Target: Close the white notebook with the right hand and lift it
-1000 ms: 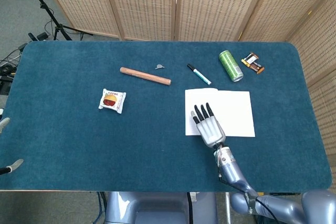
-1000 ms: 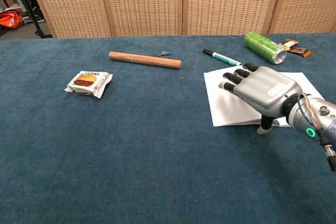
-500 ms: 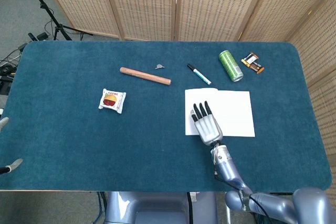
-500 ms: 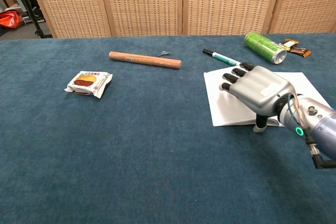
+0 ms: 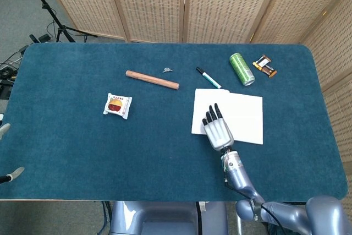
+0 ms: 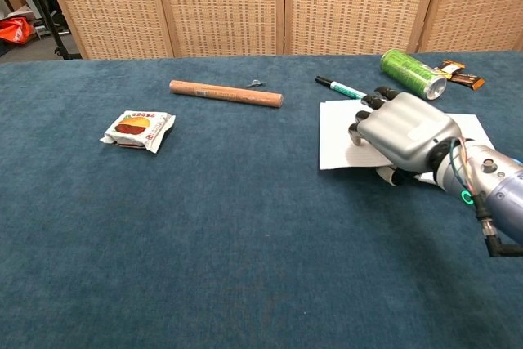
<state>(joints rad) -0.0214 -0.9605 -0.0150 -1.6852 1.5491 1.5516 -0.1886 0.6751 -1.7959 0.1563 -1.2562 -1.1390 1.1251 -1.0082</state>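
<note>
Shifted and skewed since a second ago, the white notebook [image 5: 236, 115] now lies with its left page's near edge raised off the blue table [image 5: 77, 136]: its outline, square to the table edge in the earlier head views, has turned slightly and slid a little toward the far side, and in the chest view the near-left corner has drawn back and seems to sit higher. It is still open, right of centre and just near of the marker pen [image 5: 208, 77] and the green can [image 5: 241, 69]. What drove this is the right hand [image 5: 217, 128], which has crept forward and dropped its palm lower over the left page; its fingers [image 6: 365, 117] lie across the paper while the thumb appears tucked at or under the near edge, so it looks to be pinching or levering the page, though whether it truly holds the page I cannot tell. I judge the closing fold has only just begun, and the lift has not started. Nothing else has moved: the wooden rod [image 5: 152, 79], the snack packet [image 5: 117, 105], the snack bar [image 5: 264, 65] at the far right and the small metal clip [image 5: 167, 70] lie where they were. Only the left hand's fingertips show, at the left edge of the head view.
</note>
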